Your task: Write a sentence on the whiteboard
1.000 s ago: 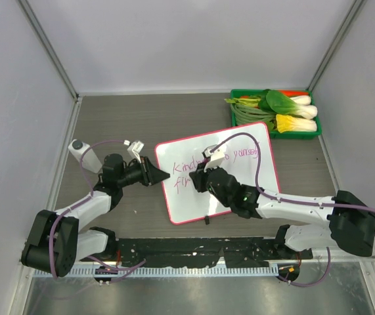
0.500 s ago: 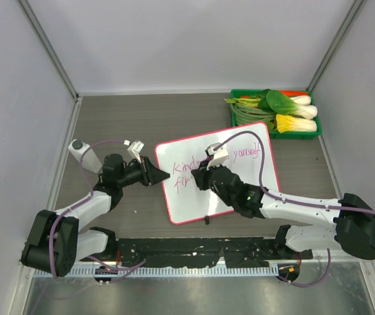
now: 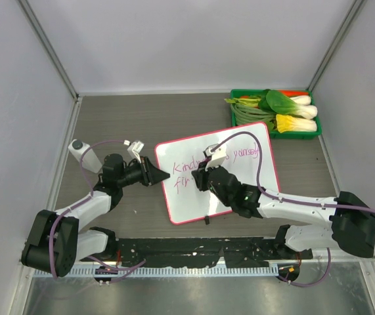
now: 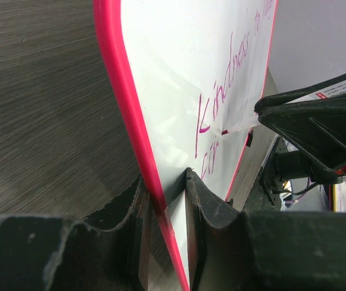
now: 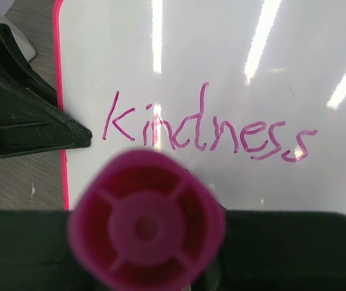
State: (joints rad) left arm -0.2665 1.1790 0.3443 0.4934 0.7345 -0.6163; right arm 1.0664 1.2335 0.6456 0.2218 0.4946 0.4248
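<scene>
The whiteboard [image 3: 182, 205], glossy white with rounded corners and a thin pink frame, is held up above the dark wood-grain table [image 3: 108, 118]. Our left gripper [image 4: 163, 182] pinches its near frame edge. Our right gripper [image 3: 201, 176] clasps a pink plastic marker [image 5: 146, 224] over the pink cursive sentence [image 5: 209, 130]. Pale walls [image 3: 174, 39] surround us.

Pink-framed white whiteboard [image 3: 266, 170], magenta sentence [image 5: 221, 136] and marker [image 5: 146, 221], green tray [image 3: 295, 134].
</scene>
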